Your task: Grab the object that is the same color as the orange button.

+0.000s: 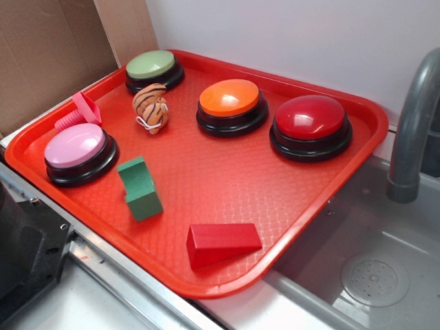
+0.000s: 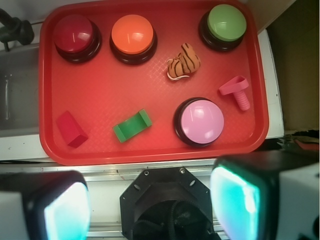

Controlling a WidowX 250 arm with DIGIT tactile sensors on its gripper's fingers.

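Note:
The small orange toy (image 1: 151,107) with dark stripes and a cream patch lies on the red tray (image 1: 227,185), between the green-domed button and the orange button (image 1: 231,105). In the wrist view the toy (image 2: 184,61) lies right of the orange button (image 2: 132,37). My gripper (image 2: 150,205) is open and empty, high above the tray's near edge and far from the toy. Its teal pads (image 2: 237,202) show at the bottom corners. The gripper does not show in the exterior view.
On the tray stand a red-domed button (image 1: 311,126), a green-domed button (image 1: 153,69) and a pink-domed button (image 1: 79,152). A pink screw piece (image 1: 79,114), a green block (image 1: 140,188) and a red wedge (image 1: 222,242) lie there too. A sink with a grey faucet (image 1: 412,124) is at the right.

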